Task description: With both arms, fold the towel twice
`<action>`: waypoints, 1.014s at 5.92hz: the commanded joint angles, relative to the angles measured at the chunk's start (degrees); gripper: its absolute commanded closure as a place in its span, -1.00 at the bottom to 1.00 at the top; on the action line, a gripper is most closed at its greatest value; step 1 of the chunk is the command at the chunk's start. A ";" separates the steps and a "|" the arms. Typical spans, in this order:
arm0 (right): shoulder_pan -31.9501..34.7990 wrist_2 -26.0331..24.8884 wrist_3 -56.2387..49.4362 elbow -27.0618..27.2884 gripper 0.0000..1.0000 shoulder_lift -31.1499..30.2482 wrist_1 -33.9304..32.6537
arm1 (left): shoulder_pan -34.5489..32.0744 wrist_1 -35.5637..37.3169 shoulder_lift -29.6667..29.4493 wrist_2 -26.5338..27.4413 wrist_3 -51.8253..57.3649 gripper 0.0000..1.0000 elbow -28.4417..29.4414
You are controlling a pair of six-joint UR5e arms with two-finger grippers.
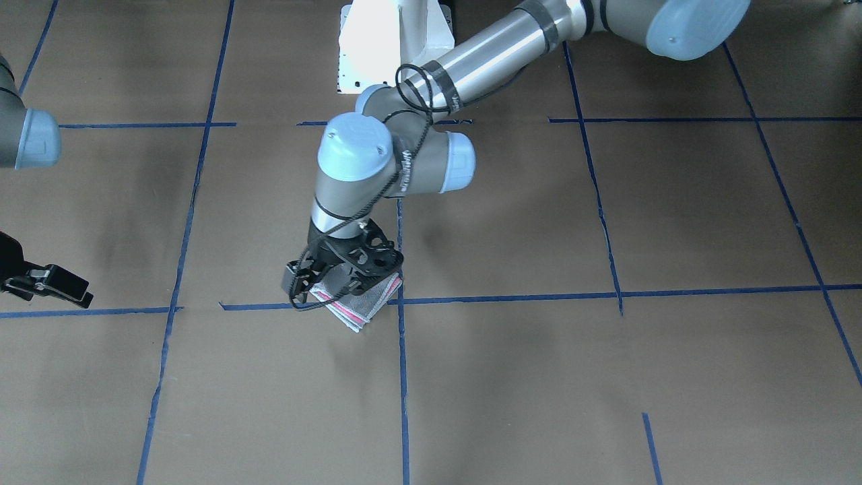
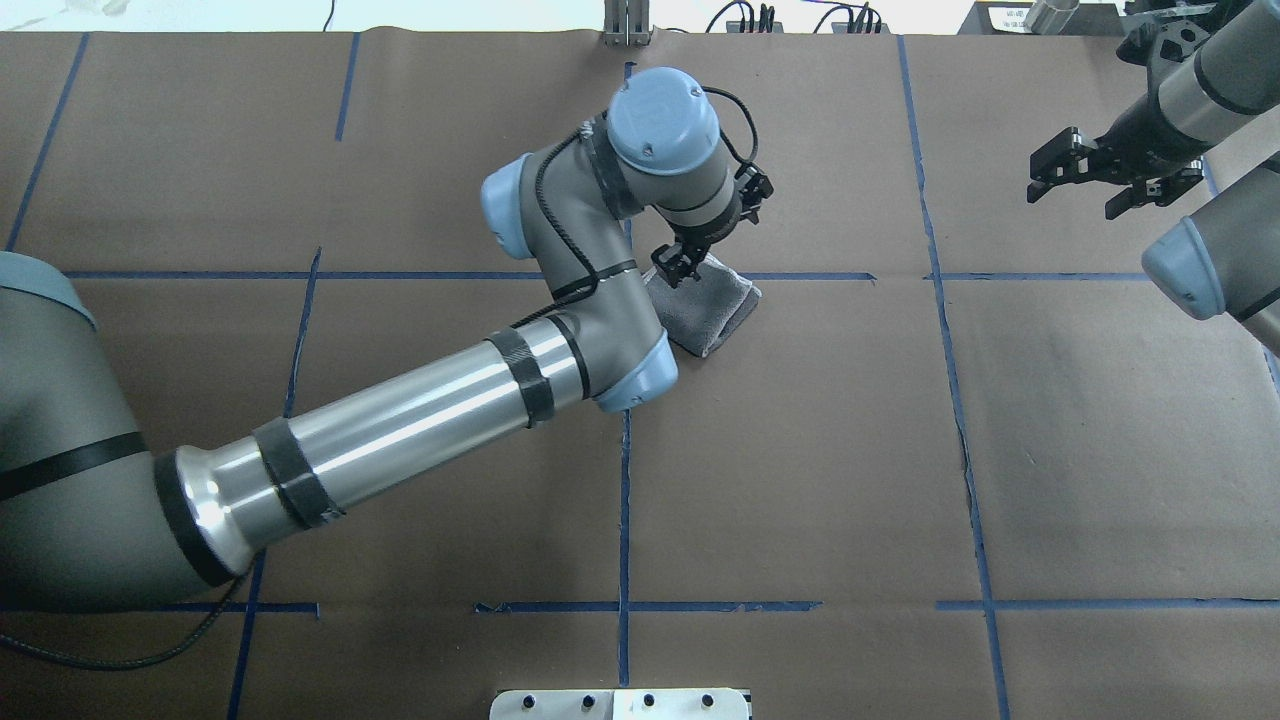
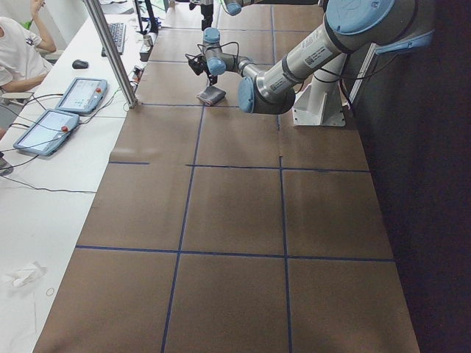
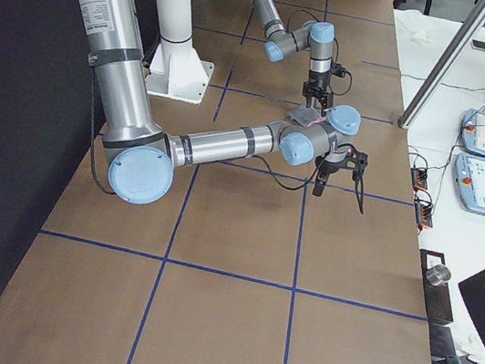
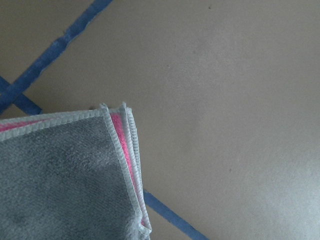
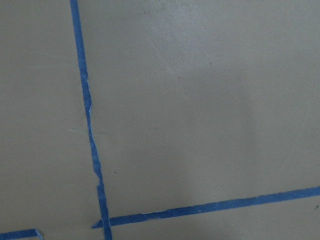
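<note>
The towel (image 2: 712, 312) lies folded into a small square on the brown table, grey face up, with pink and pale edging showing at its layered corner (image 5: 125, 145). It also shows in the front-facing view (image 1: 363, 306). My left gripper (image 2: 678, 266) points down over the towel's far corner. Its fingertips stand wide apart, and the towel lies flat, not lifted. It also shows in the front-facing view (image 1: 340, 279). My right gripper (image 2: 1105, 188) is open and empty, raised well off to the right of the towel, and shows at the left edge of the front-facing view (image 1: 50, 283).
Blue tape lines (image 2: 625, 480) divide the brown paper table cover into squares. The white pedestal (image 1: 394, 44) stands at the robot's side. Operator tablets (image 3: 55, 118) lie on the white bench beyond the table, where a person sits.
</note>
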 commanded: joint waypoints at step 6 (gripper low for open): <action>18.39 1.33 -45.78 2.80 -1.00 -8.68 -16.29 | -27.82 25.20 52.08 -23.98 59.19 -1.00 -50.63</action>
